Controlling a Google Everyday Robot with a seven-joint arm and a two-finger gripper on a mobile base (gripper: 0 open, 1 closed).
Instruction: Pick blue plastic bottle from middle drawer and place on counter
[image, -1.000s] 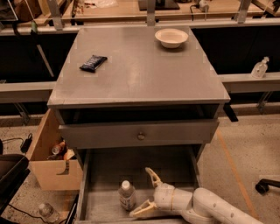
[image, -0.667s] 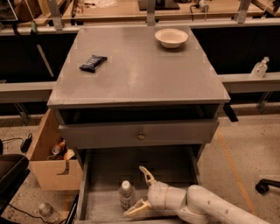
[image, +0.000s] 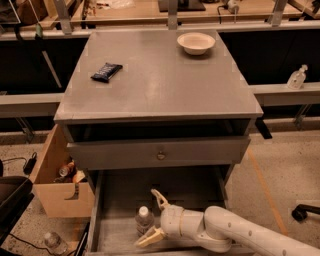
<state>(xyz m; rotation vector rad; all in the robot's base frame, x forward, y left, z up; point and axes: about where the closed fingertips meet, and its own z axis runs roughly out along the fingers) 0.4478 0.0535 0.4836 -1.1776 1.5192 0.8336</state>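
The blue plastic bottle (image: 144, 220) stands upright in the open middle drawer (image: 107, 235), at its front left; its white cap and upper body show. My gripper (image: 153, 218) reaches in from the lower right on a white arm. Its two pale fingers (image: 159, 198) are spread wide, one behind and one in front of the bottle, not closed on it. The counter (image: 160, 82) is the broad grey cabinet top above.
A white bowl (image: 196, 42) sits at the counter's back right and a dark snack packet (image: 106, 72) at its left. A grey drawer front with a round knob (image: 160, 155) overhangs the open drawer. A cardboard box (image: 59, 175) stands at the cabinet's left. A nozzle bottle (image: 297, 77) rests on the right ledge.
My gripper has moved left across the drawer, from beside the bottle to straddling it with open fingers. The bottle has stayed in place.
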